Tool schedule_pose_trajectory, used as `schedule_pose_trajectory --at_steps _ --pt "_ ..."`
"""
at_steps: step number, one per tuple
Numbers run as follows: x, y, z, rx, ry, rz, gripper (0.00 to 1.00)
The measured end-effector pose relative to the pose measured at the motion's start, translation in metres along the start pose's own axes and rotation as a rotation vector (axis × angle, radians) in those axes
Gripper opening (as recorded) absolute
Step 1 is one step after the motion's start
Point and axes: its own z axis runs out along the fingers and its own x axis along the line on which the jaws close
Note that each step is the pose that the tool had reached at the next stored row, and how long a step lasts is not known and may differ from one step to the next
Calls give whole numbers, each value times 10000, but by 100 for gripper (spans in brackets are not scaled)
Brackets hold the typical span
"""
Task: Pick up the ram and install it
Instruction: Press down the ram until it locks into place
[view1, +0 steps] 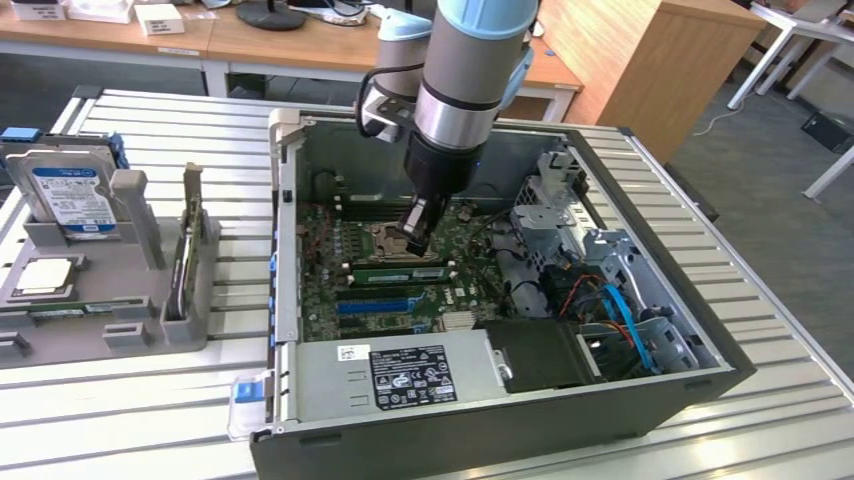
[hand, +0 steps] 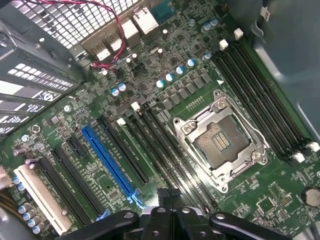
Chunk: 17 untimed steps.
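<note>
Closed gripper (hand: 172, 210) fingers pressed together above one motherboard (hand: 190, 95), one ram (view1: 400, 272) seated, one hard drive (view1: 70, 198)

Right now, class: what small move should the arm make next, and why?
Probably a slow, straight descent toward the memory slots. The gripper is shut and hangs inside the computer case, just above those slots, beside the open processor socket. The ram is not in its grip, but it should still go gently.
</note>
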Motion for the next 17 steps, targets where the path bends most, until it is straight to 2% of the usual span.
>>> schedule_pose_trajectory --at_steps 12,17 --pt "0 0 0 0 0 25 11" --pt "0 0 3 8 -5 691 11"
